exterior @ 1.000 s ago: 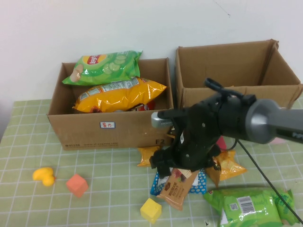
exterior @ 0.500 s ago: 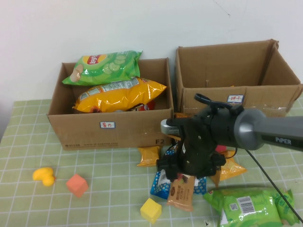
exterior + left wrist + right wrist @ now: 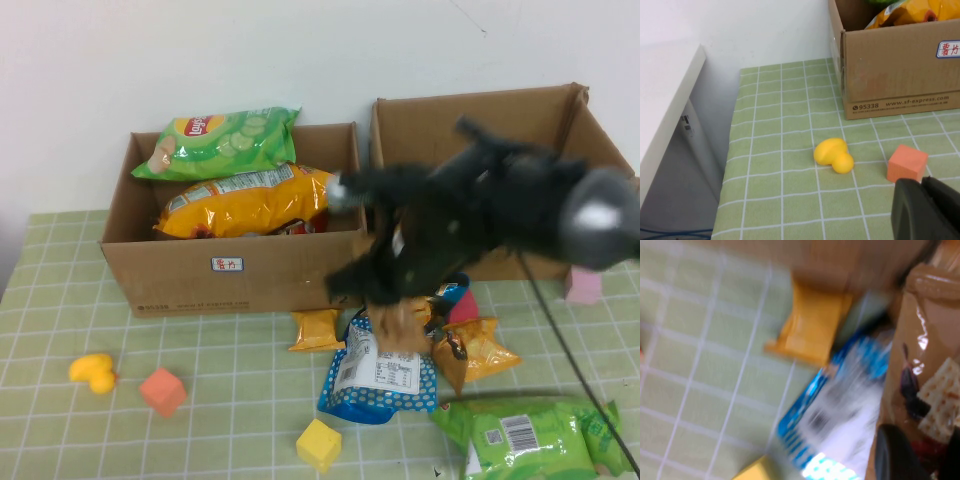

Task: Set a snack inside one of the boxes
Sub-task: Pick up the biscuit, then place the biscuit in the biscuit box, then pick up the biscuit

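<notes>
Right gripper [image 3: 392,300]: raised above the green checked table [image 3: 200,400], in front of the gap between the two boxes; heavily motion-blurred in the high view. Jaws closed on the top end of the brown snack pack [image 3: 397,325].
Brown snack pack: hangs from the right gripper, off the table, above the blue snack bag [image 3: 378,378]. The right wrist view shows it held at the dark fingertips [image 3: 900,452].
Blue snack bag: flat on the table, white label side up, below the held pack.
Left gripper [image 3: 927,210]: out of the high view; its wrist view shows it well above the table's left part, near the orange cube [image 3: 907,163] and the yellow duck [image 3: 834,155]. Only dark finger bodies show at the picture's edge; jaw opening cannot be told.
Left box [image 3: 235,270]: open-topped, holding a green chip bag [image 3: 218,140] resting on an orange chip bag [image 3: 250,200].
Right box [image 3: 480,130]: open-topped, partly hidden by the right arm; contents cannot be told.
Other items on table: small orange packet [image 3: 315,330] beside the left box's front, orange bag [image 3: 475,350], green bag [image 3: 530,435], yellow cube [image 3: 318,445], pink block [image 3: 583,285].
</notes>
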Robot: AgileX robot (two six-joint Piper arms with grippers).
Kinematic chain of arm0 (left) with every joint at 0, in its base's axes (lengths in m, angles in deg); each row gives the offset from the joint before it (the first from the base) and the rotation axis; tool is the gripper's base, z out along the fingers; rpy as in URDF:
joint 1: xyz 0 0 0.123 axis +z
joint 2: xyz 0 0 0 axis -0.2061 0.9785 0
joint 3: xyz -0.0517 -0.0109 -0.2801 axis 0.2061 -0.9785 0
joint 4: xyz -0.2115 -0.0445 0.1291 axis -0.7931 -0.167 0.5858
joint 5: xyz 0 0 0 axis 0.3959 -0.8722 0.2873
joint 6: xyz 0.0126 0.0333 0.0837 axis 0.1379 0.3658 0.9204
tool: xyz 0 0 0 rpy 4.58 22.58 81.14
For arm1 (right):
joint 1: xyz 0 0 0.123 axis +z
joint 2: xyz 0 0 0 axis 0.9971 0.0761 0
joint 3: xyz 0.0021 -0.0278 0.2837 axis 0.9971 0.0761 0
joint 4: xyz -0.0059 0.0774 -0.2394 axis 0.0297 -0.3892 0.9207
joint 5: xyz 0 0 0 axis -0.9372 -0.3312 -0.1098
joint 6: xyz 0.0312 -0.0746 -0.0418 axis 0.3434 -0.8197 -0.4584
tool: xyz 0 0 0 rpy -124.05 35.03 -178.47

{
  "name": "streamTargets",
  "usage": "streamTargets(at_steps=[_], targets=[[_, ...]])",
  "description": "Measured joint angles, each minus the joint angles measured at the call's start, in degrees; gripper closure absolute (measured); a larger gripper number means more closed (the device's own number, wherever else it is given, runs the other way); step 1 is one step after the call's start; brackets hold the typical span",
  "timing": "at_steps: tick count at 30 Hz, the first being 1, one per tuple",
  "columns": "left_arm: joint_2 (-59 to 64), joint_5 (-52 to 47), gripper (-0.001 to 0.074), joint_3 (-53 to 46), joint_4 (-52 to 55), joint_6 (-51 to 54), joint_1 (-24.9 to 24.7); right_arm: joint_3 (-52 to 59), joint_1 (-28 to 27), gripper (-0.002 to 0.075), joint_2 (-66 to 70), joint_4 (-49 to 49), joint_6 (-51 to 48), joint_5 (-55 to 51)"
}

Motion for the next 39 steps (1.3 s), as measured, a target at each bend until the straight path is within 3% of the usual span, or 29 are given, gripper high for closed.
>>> streamTargets(at_steps=[7,13,19,24,26,31,33,36,39], targets=[[0.0,0.0,0.0738,0.0,0.0,0.0,0.0,-2.6,-0.7,0.0568,-12.3,15.5,-2.6,-0.7],[0.0,0.0,0.0738,0.0,0.0,0.0,0.0,-6.8,-7.3,0.0568,-13.3,23.0,-2.9,1.1],[0.0,0.0,0.0738,0.0,0.0,0.0,0.0,-7.9,-16.8,0.0568,-7.9,23.9,-2.4,15.5],[0.0,0.0,0.0738,0.0,0.0,0.0,0.0,-7.9,-21.5,0.0567,-1.2,24.3,-0.6,27.2],[0.0,0.0,0.0738,0.0,0.0,0.0,0.0,-7.9,-22.8,0.0515,0.7,24.3,-0.5,29.1],[0.0,0.0,0.0738,0.0,0.0,0.0,0.0,-7.9,-23.7,0.0220,0.8,24.3,-0.5,26.1],[0.0,0.0,0.0738,0.0,0.0,0.0,0.0,-7.9,-23.7,0.0170,-1.0,24.3,-0.5,21.9],[0.0,0.0,0.0738,0.0,0.0,0.0,0.0,-7.9,-23.2,0.0188,-5.4,24.1,-1.0,11.7],[0.0,0.0,0.0738,0.0,0.0,0.0,0.0,-7.9,-23.1,0.0328,-10.8,19.4,-6.3,1.7]])
